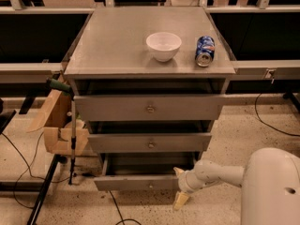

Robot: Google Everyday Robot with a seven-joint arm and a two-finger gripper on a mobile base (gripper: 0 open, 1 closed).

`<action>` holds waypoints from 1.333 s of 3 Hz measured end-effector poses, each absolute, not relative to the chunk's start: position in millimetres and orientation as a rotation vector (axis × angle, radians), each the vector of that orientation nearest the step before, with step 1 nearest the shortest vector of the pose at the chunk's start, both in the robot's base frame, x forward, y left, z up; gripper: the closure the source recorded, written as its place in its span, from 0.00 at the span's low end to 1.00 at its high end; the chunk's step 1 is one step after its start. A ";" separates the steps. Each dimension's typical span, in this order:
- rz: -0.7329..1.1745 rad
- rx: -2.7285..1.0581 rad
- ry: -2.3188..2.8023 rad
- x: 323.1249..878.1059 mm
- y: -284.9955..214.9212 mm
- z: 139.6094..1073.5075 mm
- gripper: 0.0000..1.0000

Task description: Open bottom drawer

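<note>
The bottom drawer [133, 183] is the lowest and narrowest grey front of the cabinet, with a small round knob [150, 186]. It stands pulled partly out, and a dark gap shows above its front panel. My gripper [179, 186] is at the right end of that front panel, low near the floor. The white arm [213, 175] reaches in from the lower right. The contact between gripper and panel is hidden.
A white bowl [163, 45] and a blue can [205, 50] lying on its side rest on the cabinet top [117, 41]. A cardboard box [58, 123] and a green-handled pole [72, 135] stand to the cabinet's left. Cables run across the floor.
</note>
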State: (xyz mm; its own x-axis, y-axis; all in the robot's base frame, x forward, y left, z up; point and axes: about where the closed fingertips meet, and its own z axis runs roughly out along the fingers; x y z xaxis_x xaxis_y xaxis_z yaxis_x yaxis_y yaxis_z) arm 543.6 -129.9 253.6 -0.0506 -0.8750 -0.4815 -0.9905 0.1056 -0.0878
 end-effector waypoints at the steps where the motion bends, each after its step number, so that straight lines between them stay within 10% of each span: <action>1: 0.379 -1.813 2.000 554.9 -132.0 244.6 0.00; 3: 0.381 -1.765 2.098 573.4 -150.7 219.0 0.00; 4: 0.395 -1.747 2.139 575.2 -159.3 208.4 0.19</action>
